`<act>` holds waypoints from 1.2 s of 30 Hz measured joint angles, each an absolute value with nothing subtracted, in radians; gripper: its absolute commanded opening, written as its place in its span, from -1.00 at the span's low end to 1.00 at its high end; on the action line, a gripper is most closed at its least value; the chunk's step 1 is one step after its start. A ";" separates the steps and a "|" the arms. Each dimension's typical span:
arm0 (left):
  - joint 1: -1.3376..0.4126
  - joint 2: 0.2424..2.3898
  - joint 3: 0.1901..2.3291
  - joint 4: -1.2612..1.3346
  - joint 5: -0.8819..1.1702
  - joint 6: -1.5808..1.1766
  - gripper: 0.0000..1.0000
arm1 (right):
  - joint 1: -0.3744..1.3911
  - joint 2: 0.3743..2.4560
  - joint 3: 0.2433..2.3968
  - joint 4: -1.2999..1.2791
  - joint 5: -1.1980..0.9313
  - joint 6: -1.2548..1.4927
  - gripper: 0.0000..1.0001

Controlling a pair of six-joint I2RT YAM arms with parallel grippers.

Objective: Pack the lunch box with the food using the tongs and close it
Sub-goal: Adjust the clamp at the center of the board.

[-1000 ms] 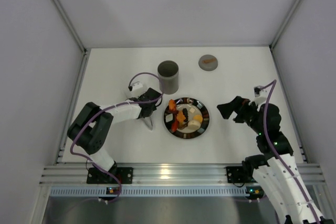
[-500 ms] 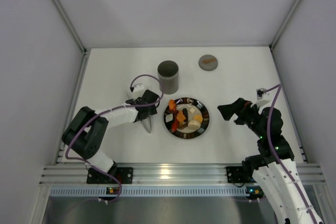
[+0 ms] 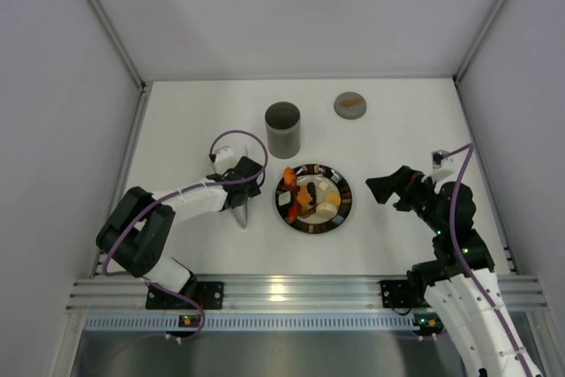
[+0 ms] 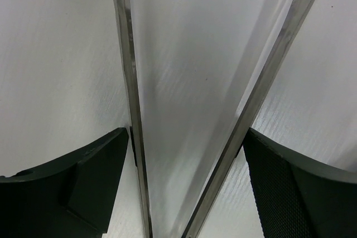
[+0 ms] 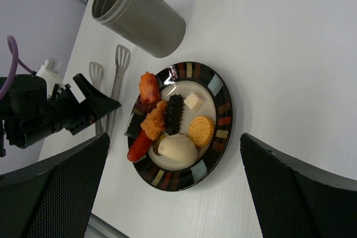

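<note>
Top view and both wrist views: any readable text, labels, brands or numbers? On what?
None readable in any view.
Lid: an orange mark, too small to tell whether it holds lettering.
Plate: coloured blocks round the rim, a pattern only.
Lunch box: plain grey on the side in view.
Tongs: bare metal, no stamp visible.

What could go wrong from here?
1. The left gripper is open around the thin tongs on the table; they may slip or twist when lifted.
2. The food is crowded on the plate; grabbing one piece may shove others off.
3. The lunch box is tall and near; swinging tongs could tip it.
</note>
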State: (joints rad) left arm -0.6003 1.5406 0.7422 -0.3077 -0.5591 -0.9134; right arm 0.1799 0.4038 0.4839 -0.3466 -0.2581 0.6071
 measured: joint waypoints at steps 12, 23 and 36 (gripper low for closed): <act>-0.604 1.571 0.750 -0.268 -0.577 -0.860 0.57 | 0.180 0.404 0.484 -0.353 -0.255 0.607 0.99; -0.601 1.581 0.756 -0.221 -0.547 -0.783 0.69 | 0.180 0.404 0.476 -0.352 -0.255 0.608 0.99; -0.588 1.579 0.773 -0.237 -0.490 -0.734 0.79 | 0.180 0.409 0.476 -0.353 -0.256 0.607 0.99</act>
State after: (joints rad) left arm -0.5877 1.5795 0.7727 -0.2371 -0.4904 -0.7338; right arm 0.1799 0.4091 0.4759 -0.3531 -0.2558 0.6075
